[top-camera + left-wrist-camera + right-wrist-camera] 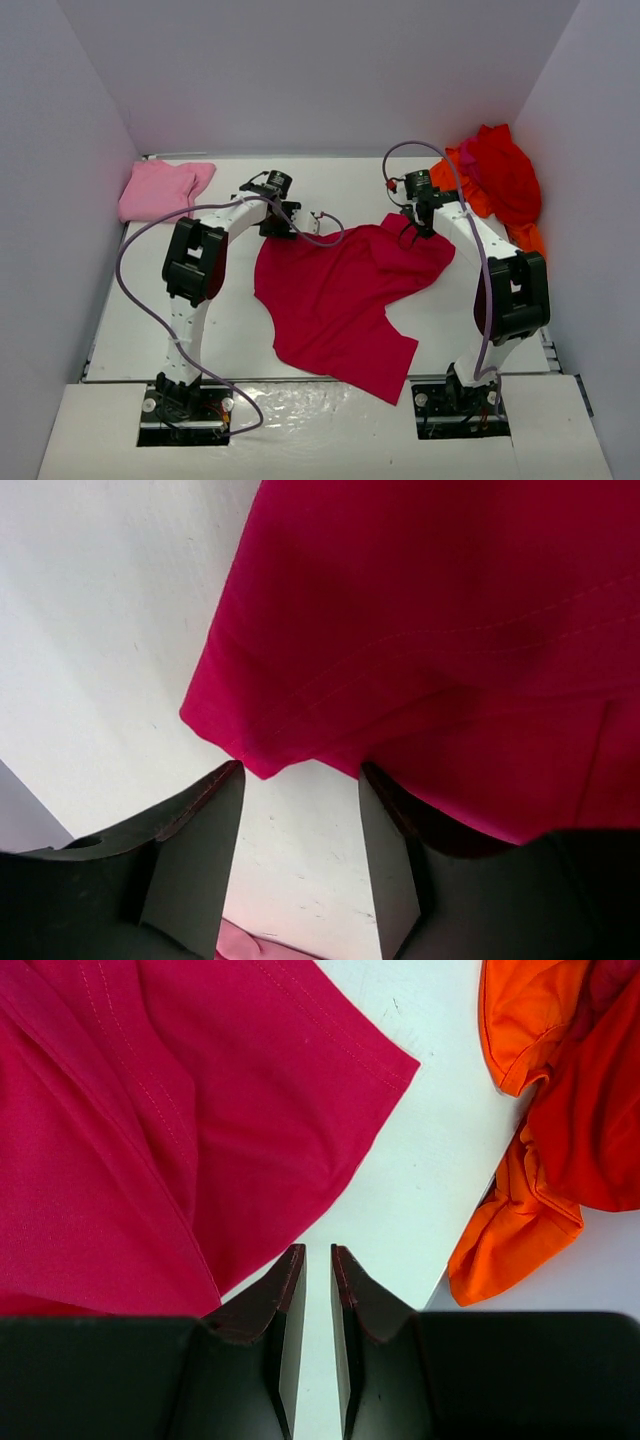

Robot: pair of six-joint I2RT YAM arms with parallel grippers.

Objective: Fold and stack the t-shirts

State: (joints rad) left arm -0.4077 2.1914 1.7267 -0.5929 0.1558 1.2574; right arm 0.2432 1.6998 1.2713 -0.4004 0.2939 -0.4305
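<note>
The crimson-magenta t-shirt lies spread and wrinkled in the middle of the table, one sleeve pointing to the near edge. My left gripper hovers at its far left corner; in the left wrist view it is open, with the shirt's hem corner just ahead of the fingertips and only table between them. My right gripper is at the shirt's far right corner; its fingers are shut to a narrow slit with nothing in it, beside the cloth's edge.
A light pink t-shirt lies folded in the back left corner. A red t-shirt is heaped on an orange one in the back right corner, close to my right gripper. White walls enclose the table.
</note>
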